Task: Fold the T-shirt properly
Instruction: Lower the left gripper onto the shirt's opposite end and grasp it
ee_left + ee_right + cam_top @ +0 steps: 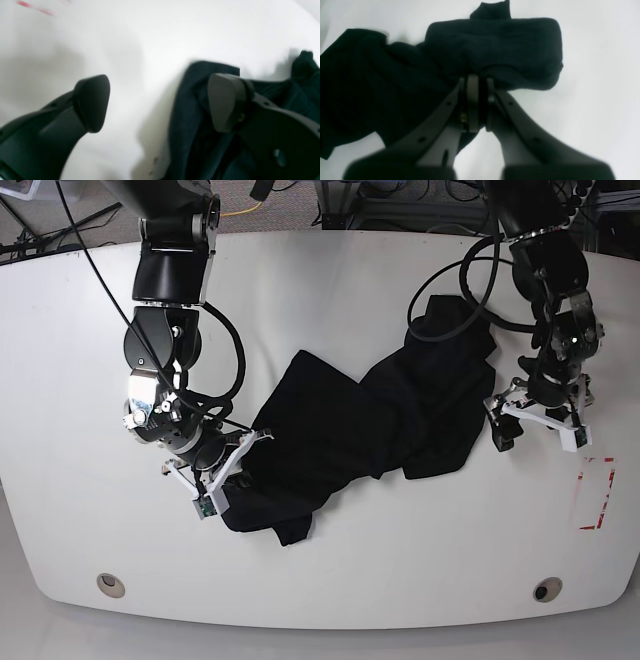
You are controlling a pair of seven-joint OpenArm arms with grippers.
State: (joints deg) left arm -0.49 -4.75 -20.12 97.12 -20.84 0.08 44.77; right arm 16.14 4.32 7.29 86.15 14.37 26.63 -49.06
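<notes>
The black T-shirt lies crumpled across the middle of the white table. In the base view my right gripper is at the shirt's lower left edge. Seen from the right wrist, that gripper is shut on a bunched fold of the T-shirt. My left gripper hangs open just off the shirt's right edge. From the left wrist, the left gripper has one finger over the bare table and the other over the edge of the T-shirt; nothing sits between them.
A red tape outline marks the table to the right of the left gripper, and shows blurred as a red mark in the left wrist view. Two round holes lie near the front edge. Cables run behind the table.
</notes>
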